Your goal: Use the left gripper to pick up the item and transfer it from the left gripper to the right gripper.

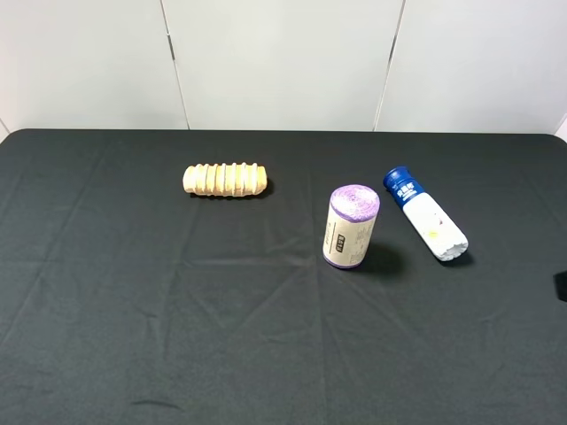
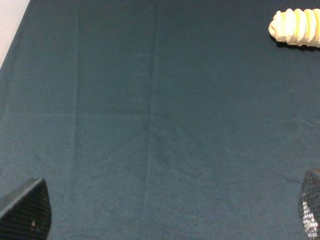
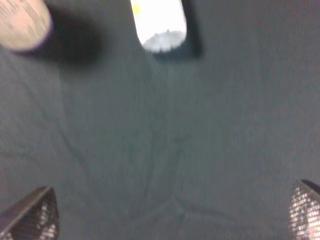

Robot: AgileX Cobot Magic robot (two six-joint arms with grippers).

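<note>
The item, a slim white bottle [image 1: 425, 215] with a blue cap, lies on its side on the black cloth at the right, cap pointing to the far left. Its white base end [image 3: 159, 22] shows in the right wrist view, well ahead of the right gripper [image 3: 167, 212], which is open with nothing between its fingers. The left gripper [image 2: 167, 210] is also open and empty above bare cloth; the bottle is not in its view. Neither gripper shows clearly in the exterior high view.
A purple-topped cream roll [image 1: 351, 226] stands upright just left of the bottle and also appears as the cream roll [image 3: 22, 22] in the right wrist view. A ridged tan bread log [image 1: 225, 180] lies at the far left-centre, seen as the log [image 2: 296, 27] by the left wrist.
</note>
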